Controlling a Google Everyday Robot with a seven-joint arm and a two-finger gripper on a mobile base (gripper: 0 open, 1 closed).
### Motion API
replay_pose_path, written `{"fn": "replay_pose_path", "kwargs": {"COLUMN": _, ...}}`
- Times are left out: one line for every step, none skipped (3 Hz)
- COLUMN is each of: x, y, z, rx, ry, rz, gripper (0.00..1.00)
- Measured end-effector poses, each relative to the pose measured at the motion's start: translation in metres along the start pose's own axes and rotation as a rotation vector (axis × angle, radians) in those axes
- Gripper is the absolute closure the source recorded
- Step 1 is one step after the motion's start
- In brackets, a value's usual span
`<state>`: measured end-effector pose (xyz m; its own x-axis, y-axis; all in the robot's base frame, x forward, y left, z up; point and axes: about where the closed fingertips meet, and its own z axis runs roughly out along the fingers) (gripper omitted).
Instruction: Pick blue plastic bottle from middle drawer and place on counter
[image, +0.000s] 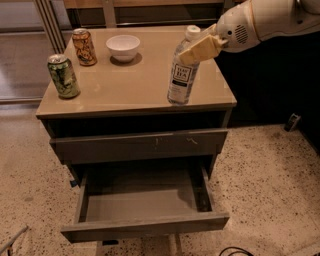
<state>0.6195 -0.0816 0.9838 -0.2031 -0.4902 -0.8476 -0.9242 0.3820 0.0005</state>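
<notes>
Blue plastic bottle (181, 80) upright over the counter (135, 85), held at its top.

The bottle's long axis is close to vertical, white cap up and base above the glossy top near the right front corner. The gripper (186, 53) reaches in from the right and clasps its shoulder just under the cap: one tan finger (200, 46) lies across the front, the other is hidden behind. Below, the middle drawer (145, 227) is pulled out. A green can (63, 76), an orange can (84, 47) and a white bowl (123, 47) stand well apart from the bottle, to the left and rear.
</notes>
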Motion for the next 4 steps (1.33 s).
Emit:
{"fn": "replay_pose_path", "kwargs": {"x": -0.008, "y": -0.024, "z": 0.013, "rx": 0.005, "ry": -0.01, "rz": 0.009, "gripper": 1.0}}
{"fn": "replay_pose_path", "kwargs": {"x": -0.009, "y": -0.051, "z": 0.027, "rx": 0.009, "ry": 0.022, "rz": 0.019, "gripper": 1.0}}
{"fn": "replay_pose_path", "kwargs": {"x": -0.003, "y": -0.061, "z": 0.037, "rx": 0.003, "ry": 0.055, "rz": 0.034, "gripper": 1.0}}
{"fn": "replay_pose_path", "kwargs": {"x": 0.007, "y": -0.068, "z": 0.049, "rx": -0.01, "ry": 0.09, "rz": 0.054, "gripper": 1.0}}
